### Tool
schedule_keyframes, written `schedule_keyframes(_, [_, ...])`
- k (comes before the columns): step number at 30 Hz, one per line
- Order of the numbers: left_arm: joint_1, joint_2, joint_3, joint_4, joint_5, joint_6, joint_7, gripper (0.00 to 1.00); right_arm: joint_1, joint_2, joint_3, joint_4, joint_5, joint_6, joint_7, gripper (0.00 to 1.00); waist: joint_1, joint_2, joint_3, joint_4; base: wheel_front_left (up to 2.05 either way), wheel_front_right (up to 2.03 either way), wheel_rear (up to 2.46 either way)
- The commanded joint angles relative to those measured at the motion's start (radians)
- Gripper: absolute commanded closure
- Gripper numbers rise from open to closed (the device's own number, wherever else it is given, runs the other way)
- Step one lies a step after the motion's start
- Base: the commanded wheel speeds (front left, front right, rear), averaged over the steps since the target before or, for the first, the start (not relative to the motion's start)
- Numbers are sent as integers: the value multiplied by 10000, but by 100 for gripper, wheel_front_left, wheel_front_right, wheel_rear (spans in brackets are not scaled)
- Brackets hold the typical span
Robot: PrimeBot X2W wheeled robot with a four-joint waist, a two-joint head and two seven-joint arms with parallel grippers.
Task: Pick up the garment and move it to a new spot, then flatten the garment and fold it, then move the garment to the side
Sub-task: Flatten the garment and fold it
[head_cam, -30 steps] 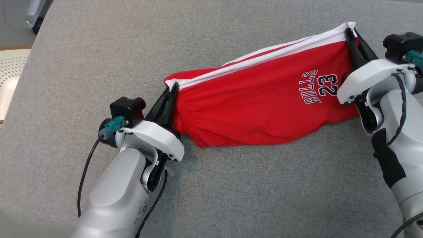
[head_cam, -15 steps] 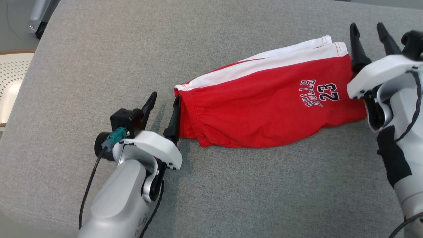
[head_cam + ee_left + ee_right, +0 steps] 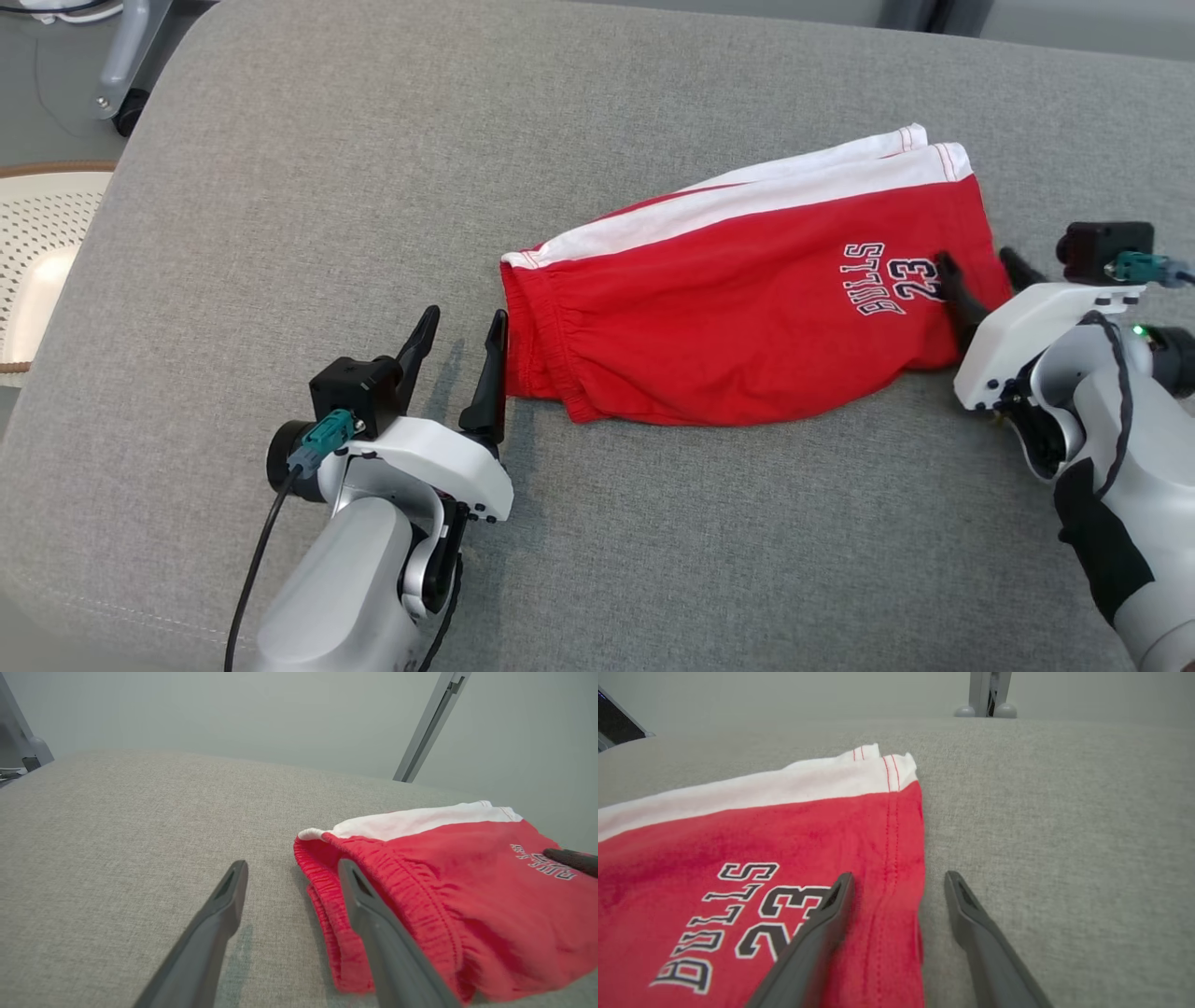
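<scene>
shorts [image 3: 738, 327] lie flat, left hand [image 3: 465, 315] spread beside waistband [image 3: 537, 345], right hand [image 3: 975, 257] spread straddling hem [image 3: 973, 201].

**A plain test room, most likely a robotics lab**

The work surface [image 3: 597, 541] is a wide padded top wrapped in grey woven cloth, with rounded corners and a stitched seam near its front edge; it looks more like a purpose-built bench than house furniture. The floor [image 3: 47, 112] and the wall [image 3: 233, 709] around it are plain pale grey. A grey metal stand leg [image 3: 119, 56] on a black caster [image 3: 127, 119] stands past the far left corner. A slanted metal bar [image 3: 430, 725] and a grey base with rounded feet [image 3: 985, 700] stand behind the top. A cream perforated piece [image 3: 42, 233] with a wooden rim lies at the left edge; what it is cannot be told
</scene>
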Motion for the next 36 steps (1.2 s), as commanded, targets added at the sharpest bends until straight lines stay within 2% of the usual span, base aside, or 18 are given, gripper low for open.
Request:
schedule_keyframes(1, [21, 50, 34, -45, 77, -11, -43, 0, 78, 56, 168, 246, 202, -3, 579, 9, 0, 0, -30, 34, 0, 0, 0])
schedule_keyframes(4, [7, 51, 24, -35, 91, -19, -43, 0, 155, 178, 376, 652, 383, -2, 1403, 10, 0, 0, -74, 82, 0, 0, 0])
schedule_keyframes(6, [-3, 53, 16, -20, 113, -19, -43, 0, 218, 299, 417, 828, 548, 0, 1736, 22, 0, 0, -114, 106, 0, 0, 0])
schedule_keyframes(7, [7, 53, 13, -15, 130, -17, -43, 0, 251, 362, 476, 858, 594, 0, 1854, 49, 0, 0, -132, 114, 0, 0, 0])
schedule_keyframes(8, [30, 50, 17, -18, 144, -21, -43, 0, 286, 398, 510, 801, 708, 9, 1806, 55, 0, 0, -148, 121, 0, 0, 0])
schedule_keyframes(9, [67, 54, 32, -15, 158, -17, -43, 0, 310, 392, 467, 744, 821, 9, 1697, 100, 0, 0, -167, 122, 0, 0, 0])
schedule_keyframes(11, [102, 53, 53, -7, 186, 6, -43, 0, 324, 371, 467, 709, 898, 7, 1657, 100, 0, 0, -194, 114, 0, 0, 0])
schedule_keyframes(17, [437, 50, 312, 89, 482, 55, -43, 0, 458, 144, 165, 297, 1534, -5, 254, 100, 0, 0, -643, -203, 0, 0, 0])
schedule_keyframes(26, [965, 51, 428, 58, 630, -15, -43, 0, 1156, -74, 89, -288, 2335, -3, -597, 100, 0, 0, -1329, -724, 0, 0, 0])
schedule_keyframes(30, [1172, 53, 523, 4, 629, -29, -43, 0, 1379, -234, 513, -974, 2314, -3, -784, 100, 0, 0, -1510, -907, 0, 0, 0])
schedule_keyframes(36, [1302, 53, 447, 1, 656, -76, -43, 0, 1190, 98, 1494, -2370, 2284, -2, -638, 100, 0, 0, -1648, -906, 0, 0, 0])
